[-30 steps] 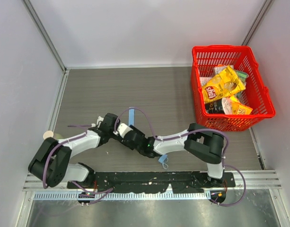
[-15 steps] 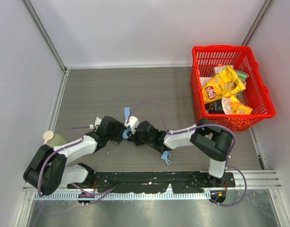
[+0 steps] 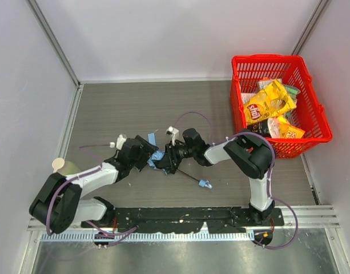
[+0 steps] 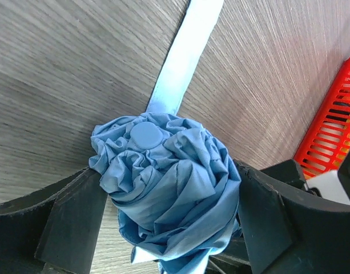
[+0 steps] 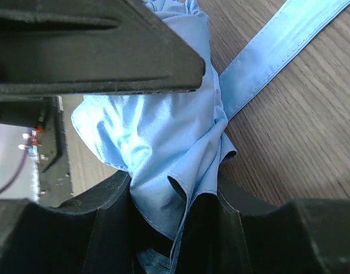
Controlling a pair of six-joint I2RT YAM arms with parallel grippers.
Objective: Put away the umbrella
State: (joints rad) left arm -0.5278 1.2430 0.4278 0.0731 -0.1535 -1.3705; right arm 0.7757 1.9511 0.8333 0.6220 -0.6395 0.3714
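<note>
Your left gripper [image 3: 148, 155] stood spread wide, fingers [image 4: 72, 214] flanking the umbrella [image 4: 169, 182] at its bunched canopy, while your right gripper [image 5: 172, 222] pinched the same blue fabric above the table [image 3: 135, 108]

Umbrella [image 3: 158, 156]: handle [image 3: 205, 184] shifted right, black shaft [image 3: 188, 175] now showing. Left gripper [image 3: 146, 153]: jaws widened. Right gripper [image 3: 168, 160]: turned in place.
</note>
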